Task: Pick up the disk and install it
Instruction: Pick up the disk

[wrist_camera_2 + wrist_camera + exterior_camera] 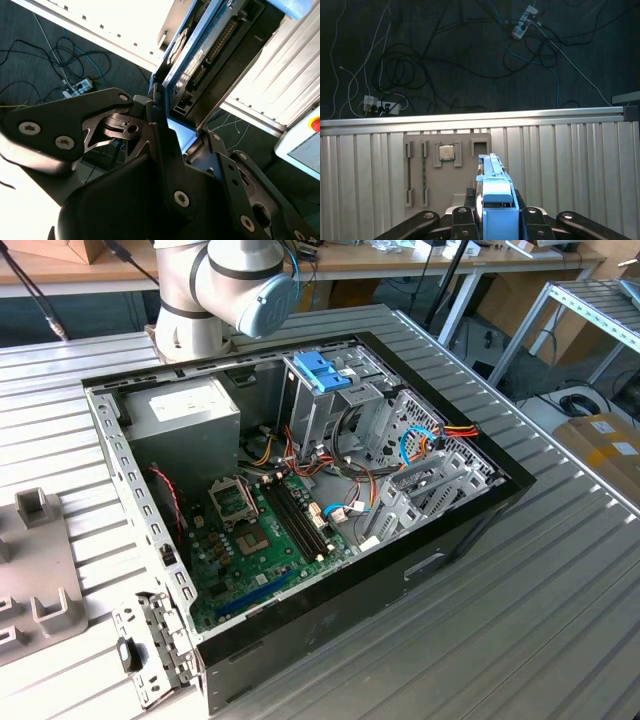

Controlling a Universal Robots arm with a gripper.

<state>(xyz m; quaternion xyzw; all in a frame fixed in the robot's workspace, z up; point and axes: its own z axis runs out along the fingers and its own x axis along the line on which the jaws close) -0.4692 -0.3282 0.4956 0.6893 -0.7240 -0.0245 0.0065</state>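
- Plainly, the gripper (496, 216) is clamped on the disk (492, 186). In the first wrist view the disk stands on edge between the black fingers (462, 217), its blue carrier frame facing the camera.
- In the second wrist view the same disk (210, 50) runs away from the claw (182, 137), showing its connector side and blue rim.
- In the first wrist view a grey fixture tray (465, 170) lies on the slatted table (570, 170) below the held disk. One square pocket holds a processor chip (446, 152), and a long slot holds a green strip (424, 172).
- In the exterior view the open computer case (350, 615) holds a green motherboard (262, 535), a grey power-supply box (185, 415), a metal drive cage with a blue handle (322, 370) and loose coloured cables (430, 440).
- The table's far rail (470, 118) ends over a dark floor strewn with cords (410, 65).
- Bare slats lie on the exterior view's right of the case (560, 590).
- A grey holder plate (40, 570) sits at the exterior view's left.
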